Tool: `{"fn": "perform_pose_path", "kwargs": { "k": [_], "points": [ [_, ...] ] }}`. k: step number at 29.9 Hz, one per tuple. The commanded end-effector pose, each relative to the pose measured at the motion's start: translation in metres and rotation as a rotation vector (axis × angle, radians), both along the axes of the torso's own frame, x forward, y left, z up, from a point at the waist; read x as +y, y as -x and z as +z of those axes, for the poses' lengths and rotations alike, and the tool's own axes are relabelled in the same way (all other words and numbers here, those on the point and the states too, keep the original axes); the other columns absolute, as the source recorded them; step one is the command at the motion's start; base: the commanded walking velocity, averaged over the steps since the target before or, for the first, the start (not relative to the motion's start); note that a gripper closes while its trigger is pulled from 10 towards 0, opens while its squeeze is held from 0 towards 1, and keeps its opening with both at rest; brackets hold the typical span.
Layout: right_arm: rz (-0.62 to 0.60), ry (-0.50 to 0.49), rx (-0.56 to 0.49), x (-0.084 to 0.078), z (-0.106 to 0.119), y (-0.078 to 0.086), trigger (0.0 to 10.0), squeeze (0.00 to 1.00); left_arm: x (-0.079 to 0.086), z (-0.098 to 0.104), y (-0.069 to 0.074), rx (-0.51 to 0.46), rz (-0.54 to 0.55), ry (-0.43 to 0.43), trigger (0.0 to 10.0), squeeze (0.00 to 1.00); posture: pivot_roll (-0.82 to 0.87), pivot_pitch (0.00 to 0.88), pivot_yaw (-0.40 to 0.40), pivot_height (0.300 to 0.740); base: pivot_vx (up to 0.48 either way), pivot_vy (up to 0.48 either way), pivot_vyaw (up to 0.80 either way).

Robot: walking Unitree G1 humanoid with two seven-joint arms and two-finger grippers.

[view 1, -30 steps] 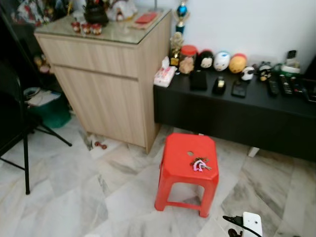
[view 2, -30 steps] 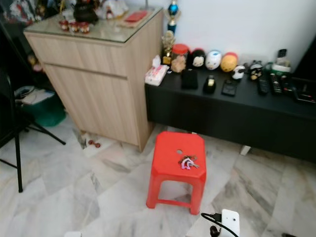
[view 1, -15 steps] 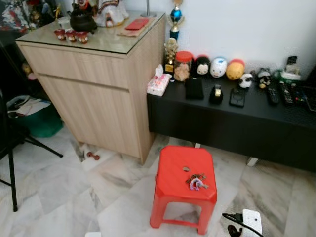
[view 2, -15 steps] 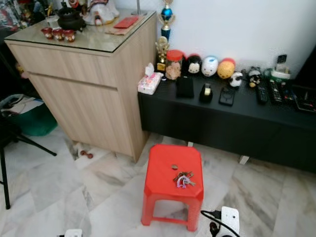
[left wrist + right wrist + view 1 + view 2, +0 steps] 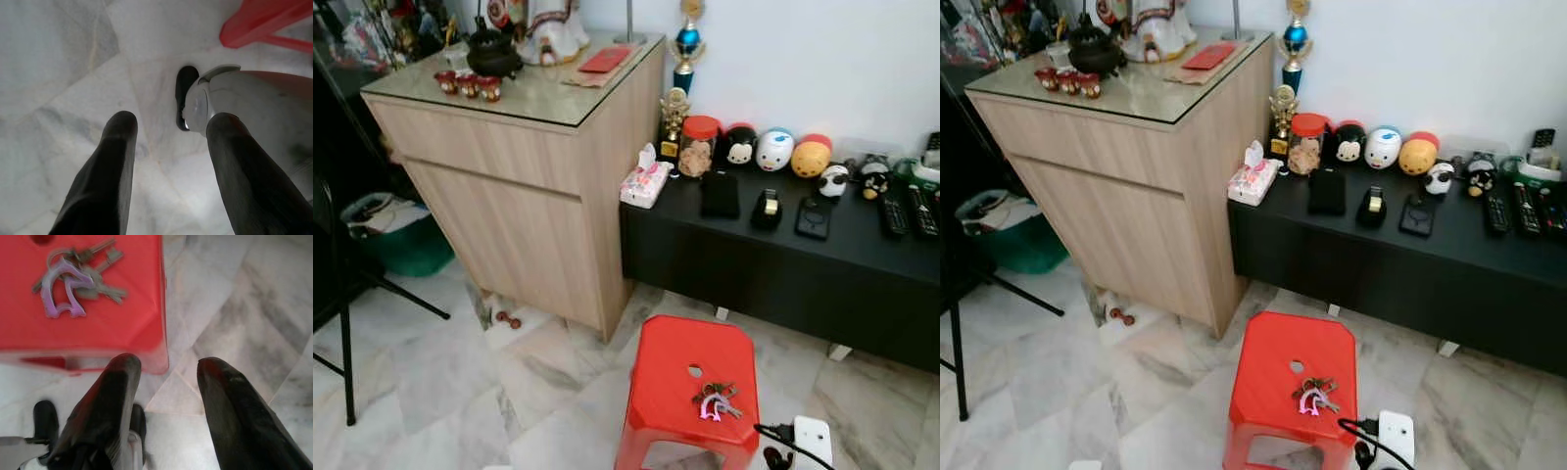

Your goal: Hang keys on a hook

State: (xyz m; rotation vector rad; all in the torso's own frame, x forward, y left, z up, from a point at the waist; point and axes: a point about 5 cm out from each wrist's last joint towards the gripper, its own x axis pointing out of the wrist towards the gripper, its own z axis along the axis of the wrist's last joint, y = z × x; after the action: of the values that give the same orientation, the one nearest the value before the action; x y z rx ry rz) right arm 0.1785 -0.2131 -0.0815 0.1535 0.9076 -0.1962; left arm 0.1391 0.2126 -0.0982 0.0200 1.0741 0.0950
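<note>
A bunch of keys [image 5: 715, 399] with a pink horse-shaped tag lies on top of a red plastic stool [image 5: 690, 392] standing on the marble floor. The right wrist view looks down on the same keys [image 5: 73, 278] and stool [image 5: 112, 313]; my right gripper [image 5: 166, 367] hangs open beside and above the stool's edge, apart from the keys. My left gripper [image 5: 168, 129] is open over bare floor, with a corner of the stool [image 5: 259, 22] and the robot's own foot [image 5: 210, 98] below it.
A tall wooden cabinet [image 5: 524, 186] with a glass top stands at the left. A low black bench [image 5: 783, 245] along the white wall carries several toys, remotes and a tissue pack. A white part of the robot with a cable shows by the stool. A black stand [image 5: 347, 323] is at far left.
The camera has moved closer and shifted; the stool and keys now sit lower in the picture, near the bottom edge. The keys have not moved on the stool.
</note>
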Motion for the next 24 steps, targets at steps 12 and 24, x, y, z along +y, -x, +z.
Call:
{"fn": "perform_pose_path", "kwargs": {
  "k": [12,24],
  "points": [
    [-0.021,-0.033,-0.017,0.0060,-0.0019,0.0027,10.0,0.00,0.0016,-0.0003,0.0023,-0.011,0.009,-0.004,10.0,0.00,0.12,0.081,-0.027,0.740,0.000,0.000,0.00],
    [0.005,0.023,-0.065,0.0036,0.0016,-0.0006,10.0,0.00,0.0025,0.0004,0.0013,-0.019,0.004,-0.012,10.0,0.00,0.12,0.064,-0.019,0.740,0.000,0.000,0.00]
  ]
}}
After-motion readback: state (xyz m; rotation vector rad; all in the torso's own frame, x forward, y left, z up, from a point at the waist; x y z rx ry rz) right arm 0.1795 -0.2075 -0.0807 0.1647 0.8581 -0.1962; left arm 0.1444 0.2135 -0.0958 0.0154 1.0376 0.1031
